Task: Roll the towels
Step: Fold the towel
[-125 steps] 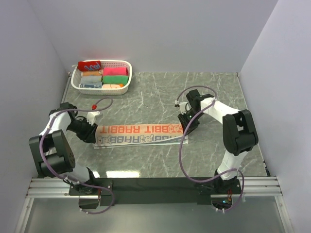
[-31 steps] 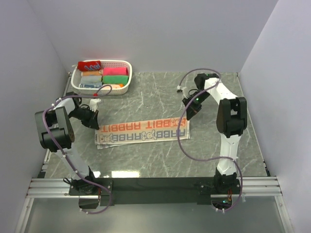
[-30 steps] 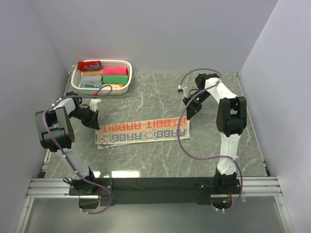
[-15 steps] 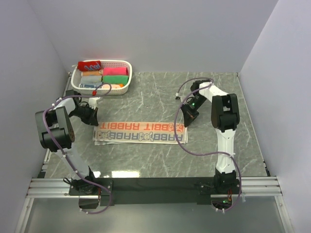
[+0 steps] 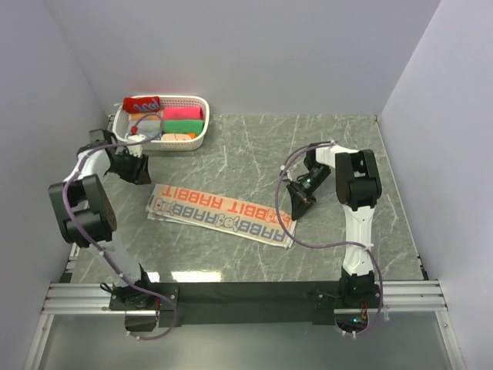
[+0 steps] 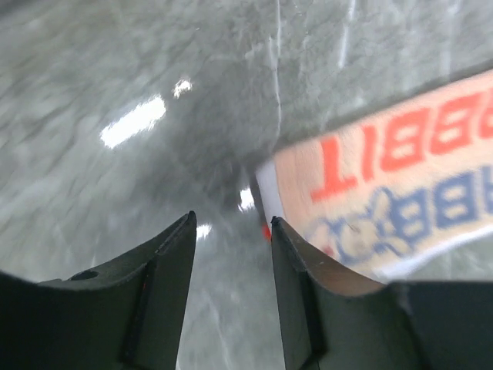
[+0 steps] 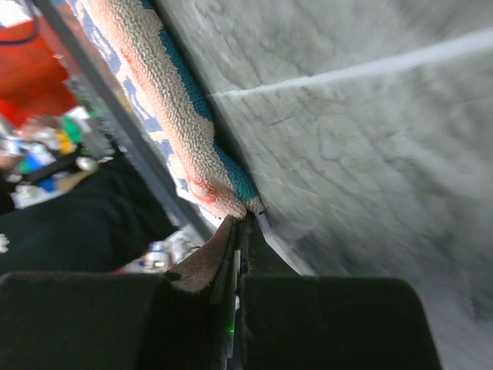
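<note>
A long folded towel [image 5: 219, 215] printed "RABBIT RABBIT" in orange and blue lies slanted on the marble table, its left end higher in view. My right gripper [image 5: 296, 208] is shut on the towel's right end; the wrist view shows the towel's corner [image 7: 219, 196] pinched between the jaws [image 7: 239, 231]. My left gripper [image 5: 142, 171] is open and empty, just off the towel's left end, which shows in the left wrist view [image 6: 385, 193] to the right of the fingers [image 6: 231, 231].
A white basket [image 5: 199, 137] with several rolled towels stands at the back left, close behind the left arm. Walls close in on both sides.
The right gripper pulled the towel's right end toward the near side, so the towel now slants. The left gripper let go of the left end and drew back toward the basket.
</note>
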Controlling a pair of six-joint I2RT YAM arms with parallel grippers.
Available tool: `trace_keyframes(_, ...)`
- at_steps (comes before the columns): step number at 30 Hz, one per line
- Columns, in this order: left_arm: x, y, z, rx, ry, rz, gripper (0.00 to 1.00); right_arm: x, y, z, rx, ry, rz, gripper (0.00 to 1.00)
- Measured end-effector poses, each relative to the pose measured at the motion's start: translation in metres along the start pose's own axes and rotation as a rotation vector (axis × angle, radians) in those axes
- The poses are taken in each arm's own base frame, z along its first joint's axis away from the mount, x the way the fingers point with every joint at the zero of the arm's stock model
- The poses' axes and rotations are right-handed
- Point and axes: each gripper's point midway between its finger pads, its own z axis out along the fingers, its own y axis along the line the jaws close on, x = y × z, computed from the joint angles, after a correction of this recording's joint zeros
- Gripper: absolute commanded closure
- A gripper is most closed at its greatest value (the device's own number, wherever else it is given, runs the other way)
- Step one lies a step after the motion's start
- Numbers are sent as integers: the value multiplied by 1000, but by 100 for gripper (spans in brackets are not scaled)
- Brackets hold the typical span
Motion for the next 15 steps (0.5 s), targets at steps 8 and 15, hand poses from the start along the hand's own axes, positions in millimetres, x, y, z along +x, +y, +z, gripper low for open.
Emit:
trace_keyframes(8, 3, -41, -57, 1, -45, -4, 57, -4, 17, 11, -116, -58, 120, 100)
trace_keyframes(15, 50, -66, -20, 84, 113, -184, 74, -12, 25, 22, -195, -141, 161, 100)
